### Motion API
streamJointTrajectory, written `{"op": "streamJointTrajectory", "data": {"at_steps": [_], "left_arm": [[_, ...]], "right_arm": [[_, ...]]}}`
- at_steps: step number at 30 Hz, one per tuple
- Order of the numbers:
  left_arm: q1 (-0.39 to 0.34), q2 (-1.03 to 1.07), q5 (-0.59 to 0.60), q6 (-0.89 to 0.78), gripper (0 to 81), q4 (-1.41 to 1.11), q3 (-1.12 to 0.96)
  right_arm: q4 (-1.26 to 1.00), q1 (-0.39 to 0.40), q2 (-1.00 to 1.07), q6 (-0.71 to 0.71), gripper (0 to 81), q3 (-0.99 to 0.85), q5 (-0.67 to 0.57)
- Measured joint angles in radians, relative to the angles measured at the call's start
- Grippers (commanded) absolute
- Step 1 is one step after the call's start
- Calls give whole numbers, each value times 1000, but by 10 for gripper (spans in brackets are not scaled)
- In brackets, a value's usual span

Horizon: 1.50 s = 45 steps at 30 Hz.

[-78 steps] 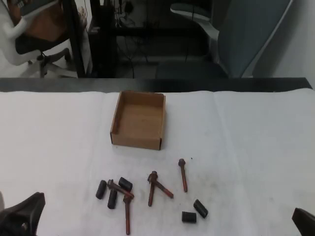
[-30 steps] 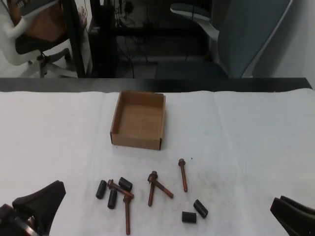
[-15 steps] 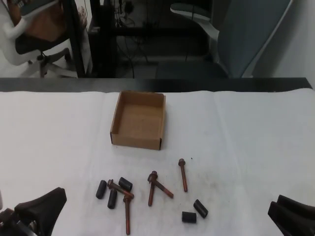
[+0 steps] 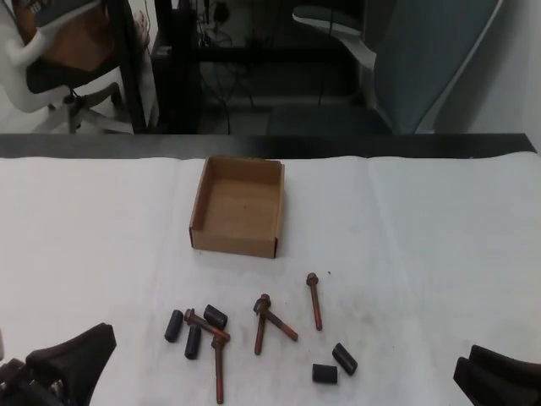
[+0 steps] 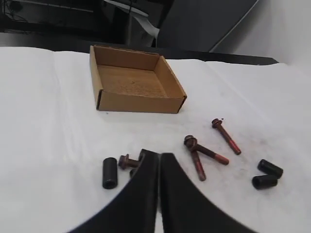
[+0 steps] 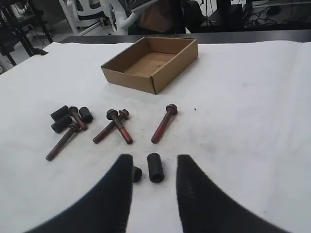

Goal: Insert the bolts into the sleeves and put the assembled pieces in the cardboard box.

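Five bolts and five sleeves lay loose on the desk near the empty cardboard box. Right claw spread, aimed at a sleeve, likely to grab it; left claw pressed together, holding nothing.

A white cloth lies before an office chair.

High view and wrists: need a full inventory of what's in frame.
cardboard box: 1, brown, open top, middle of the bench
bolts: 5, rusty red, lying loose nearer than the box
sleeves: 5, black, lying among the bolts
bench: 1, white cover
office chairs: 2, one grey, one white and black, behind the bench
left gripper: 1, black, shut, near edge
right gripper: 1, black, open, near edge
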Motion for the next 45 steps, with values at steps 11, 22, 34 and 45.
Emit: {"op": "streamJointTrajectory", "data": {"at_steps": [11, 22, 34, 45], "left_arm": [[-106, 134, 36, -16, 335, -6, -55], [-378, 803, -283, -56, 335, 83, -373], [-383, 1283, -322, -100, 335, 204, -647], [-383, 1360, -369, -113, 335, 196, -674]], "right_arm": [[11, 193, 249, 61, 301, -64, 103], [62, 295, 1013, -147, 301, -529, 275], [368, 297, 1533, -413, 301, -936, 271], [442, 308, 1564, -481, 301, -966, 237]]}}
